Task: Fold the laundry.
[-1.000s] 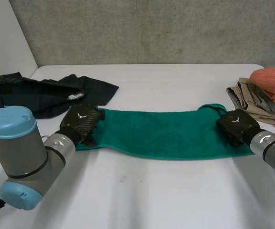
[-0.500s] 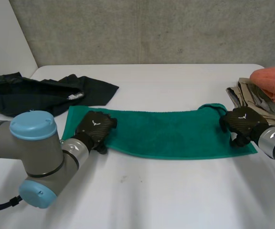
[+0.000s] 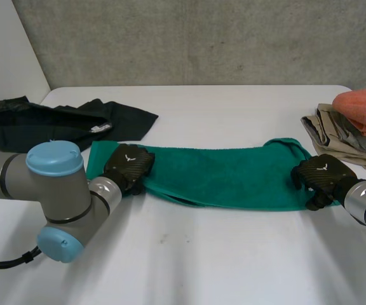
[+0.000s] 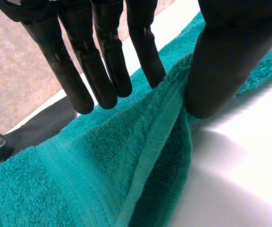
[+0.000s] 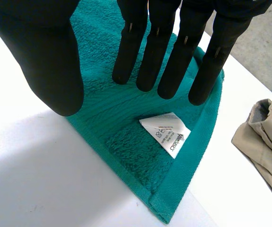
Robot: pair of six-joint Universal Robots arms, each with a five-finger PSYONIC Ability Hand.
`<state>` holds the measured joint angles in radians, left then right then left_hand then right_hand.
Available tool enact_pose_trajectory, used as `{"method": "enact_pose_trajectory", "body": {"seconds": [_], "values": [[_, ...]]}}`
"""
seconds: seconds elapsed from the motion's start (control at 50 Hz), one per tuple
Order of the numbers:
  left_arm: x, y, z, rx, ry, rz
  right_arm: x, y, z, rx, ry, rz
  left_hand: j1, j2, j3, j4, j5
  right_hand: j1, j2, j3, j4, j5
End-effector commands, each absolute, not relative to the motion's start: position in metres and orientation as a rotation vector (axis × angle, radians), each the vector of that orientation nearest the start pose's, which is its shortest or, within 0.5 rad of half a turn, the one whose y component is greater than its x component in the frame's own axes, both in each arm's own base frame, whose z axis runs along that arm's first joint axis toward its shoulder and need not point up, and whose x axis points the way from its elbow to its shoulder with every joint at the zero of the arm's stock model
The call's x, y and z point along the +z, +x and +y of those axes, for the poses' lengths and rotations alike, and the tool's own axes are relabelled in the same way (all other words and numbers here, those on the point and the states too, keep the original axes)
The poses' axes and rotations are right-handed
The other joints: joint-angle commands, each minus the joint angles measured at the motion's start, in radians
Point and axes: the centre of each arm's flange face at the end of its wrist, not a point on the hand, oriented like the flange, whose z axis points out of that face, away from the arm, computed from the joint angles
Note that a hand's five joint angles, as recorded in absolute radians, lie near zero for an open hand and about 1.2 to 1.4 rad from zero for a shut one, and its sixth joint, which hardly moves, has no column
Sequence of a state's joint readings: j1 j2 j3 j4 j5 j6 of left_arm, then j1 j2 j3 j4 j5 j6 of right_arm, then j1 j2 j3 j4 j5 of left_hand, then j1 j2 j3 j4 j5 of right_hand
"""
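Your green towel [image 3: 221, 175] lies stretched crosswise on the middle of the white table [image 3: 221, 254]. At its left end your left hand [image 3: 127, 166] pinches the raised near edge between thumb and straight fingers [image 4: 103, 61]. At the right end your right hand [image 3: 319, 175] holds nothing, with its fingers [image 5: 169, 52] straight over the flat corner by the white label [image 5: 166, 133]. Black clothes [image 3: 56, 124] lie beyond the left end, and a beige and orange pile [image 3: 354, 124] lies beyond the right.

A rough grey concrete wall [image 3: 202, 38] runs along the far side behind the white table [image 3: 221, 254]; a plain white panel [image 3: 5, 51] stands at far left.
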<state>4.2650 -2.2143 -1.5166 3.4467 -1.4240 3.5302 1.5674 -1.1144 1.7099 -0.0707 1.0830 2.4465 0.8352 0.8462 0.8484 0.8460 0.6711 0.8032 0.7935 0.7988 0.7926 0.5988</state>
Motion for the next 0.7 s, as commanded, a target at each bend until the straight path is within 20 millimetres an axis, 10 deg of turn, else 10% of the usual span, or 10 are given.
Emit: {"method": "enact_pose_trajectory", "body": {"seconds": [0.02,0.5,0.56,0.7], "values": [[0.121,-0.293,-0.282,-1.913,1.213,2.389,0.136,0.173,-0.312,-1.62,-1.227,2.312,0.057,0.046,0.043,0.046,0.046,0.072,0.081,0.076,0.082,0.101],[0.127,-0.274,-0.306,-1.919,1.109,2.375,0.134,0.173,-0.31,-1.614,-1.227,2.317,0.074,0.063,0.061,0.063,0.063,0.057,0.067,0.061,0.068,0.087],[0.126,-0.275,-0.31,-1.928,1.127,2.337,0.134,0.173,-0.31,-1.609,-1.215,2.328,0.56,0.549,0.547,0.549,0.549,-0.019,-0.009,-0.015,-0.009,0.011],[0.142,-0.278,-0.31,-1.962,1.165,2.247,0.145,0.174,-0.302,-1.605,-1.167,2.348,0.561,0.55,0.548,0.55,0.551,-0.486,-0.476,-0.482,-0.476,-0.456]]}}
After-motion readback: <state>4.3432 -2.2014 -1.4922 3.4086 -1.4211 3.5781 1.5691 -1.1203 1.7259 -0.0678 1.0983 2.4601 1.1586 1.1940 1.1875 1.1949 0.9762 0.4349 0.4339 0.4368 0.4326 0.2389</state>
